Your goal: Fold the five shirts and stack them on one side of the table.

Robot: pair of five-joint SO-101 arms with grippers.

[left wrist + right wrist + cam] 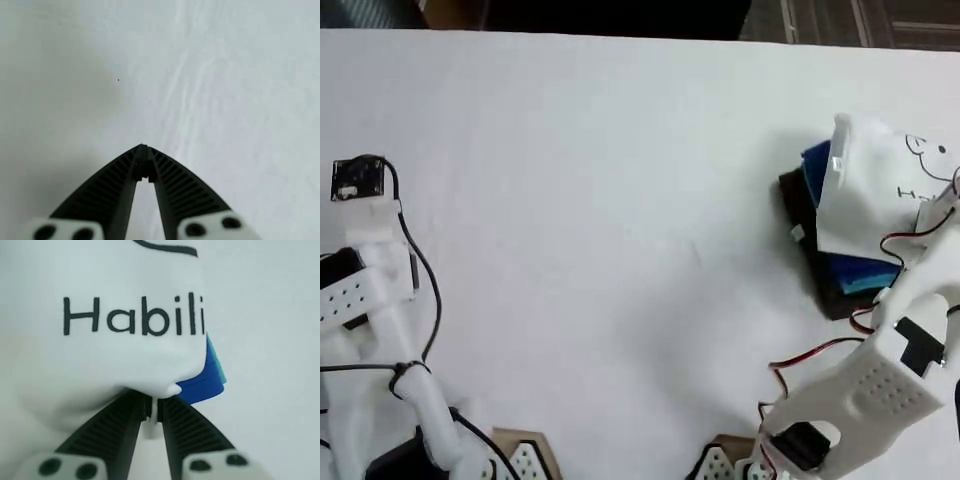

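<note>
Surroundings: right arm [880,380] overlaps the near corner of the stack; its red wires [800,355] loop just beside.
Shirt stack [830,285]: right side of the table [600,150]; white shirt [100,365] on top, over the blue shirt [200,387] and black shirt [798,205].
Long axis: far-to-near, slightly slanted.
Right gripper [151,407]: clamped on the white shirt's edge.
Left gripper [143,150]: tips together, over bare table.

The left white plastic arm [365,290] stands at the left edge of the high view. Its left black ribbed gripper [143,152] has both jaws pressed together at the tips. The right white plastic arm [880,385] extends along the right side, and its right black ribbed gripper [151,407] is clamped on the edge of the white printed shirt [125,355].
</note>
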